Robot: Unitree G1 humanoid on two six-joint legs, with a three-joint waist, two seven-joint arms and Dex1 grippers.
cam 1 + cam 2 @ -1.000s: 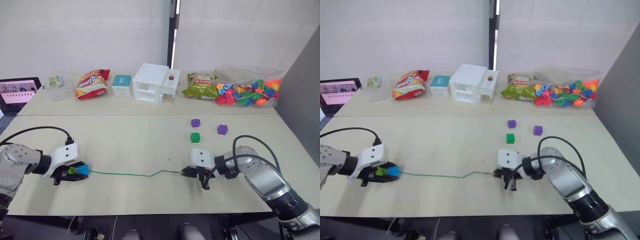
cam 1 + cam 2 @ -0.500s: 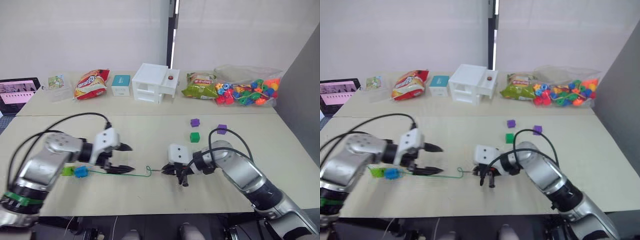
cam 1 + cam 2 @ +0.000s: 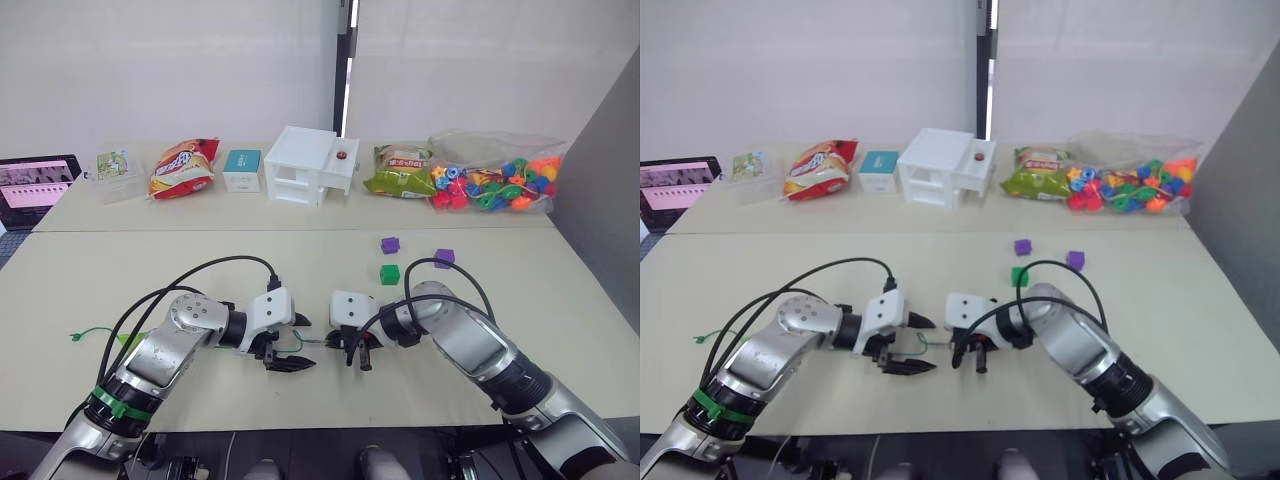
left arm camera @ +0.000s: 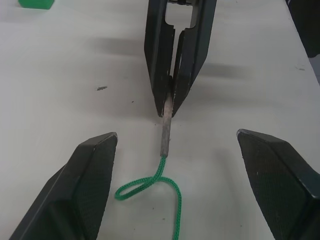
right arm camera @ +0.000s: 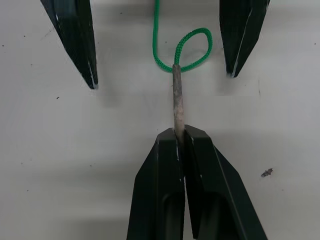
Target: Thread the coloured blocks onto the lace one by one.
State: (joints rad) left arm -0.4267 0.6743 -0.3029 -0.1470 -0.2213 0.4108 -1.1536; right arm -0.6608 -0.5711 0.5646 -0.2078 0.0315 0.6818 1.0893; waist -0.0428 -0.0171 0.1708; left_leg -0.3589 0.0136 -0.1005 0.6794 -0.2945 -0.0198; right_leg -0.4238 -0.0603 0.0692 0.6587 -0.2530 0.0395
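Your right gripper (image 5: 179, 137) pinches the lace (image 5: 176, 100) tip; the left gripper (image 4: 172, 150) is wide open around it. Close the left on the stiff tip at frame center, not the loop.

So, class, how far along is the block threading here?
Done: cannot tell; the left arm hides part of the lace. In hand: the right pincer is shut on the lace's stiff tip, the left pincer open around it. Left: two purple cubes and a dark green cube lie loose.
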